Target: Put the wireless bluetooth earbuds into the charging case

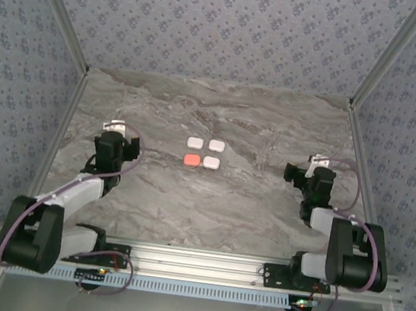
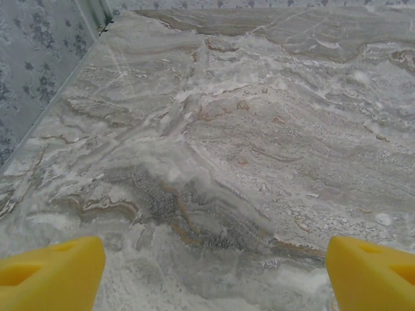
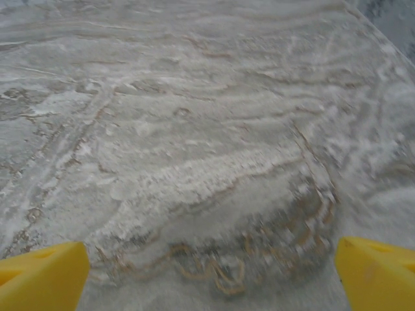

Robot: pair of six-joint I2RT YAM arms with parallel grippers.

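Observation:
Several closed pebble-like charging cases lie in a tight two-by-two block at the table's middle: a red one (image 1: 191, 159) at the near left and white ones (image 1: 216, 147) around it. The earbuds are out of view. My left gripper (image 1: 123, 144) hovers to the left of the block, well apart from it. Its yellow fingertips (image 2: 52, 272) stand wide apart over bare marble, so it is open and holds nothing. Off to the right of the block, my right gripper (image 1: 298, 173) is open too, yellow fingertips (image 3: 42, 275) spread with only table between them.
The marble table (image 1: 209, 202) is walled by patterned fabric on three sides, with metal posts at the back corners. The left wall's foot (image 2: 58, 97) runs close beside my left gripper. An aluminium rail (image 1: 194, 261) carries both arm bases along the near edge.

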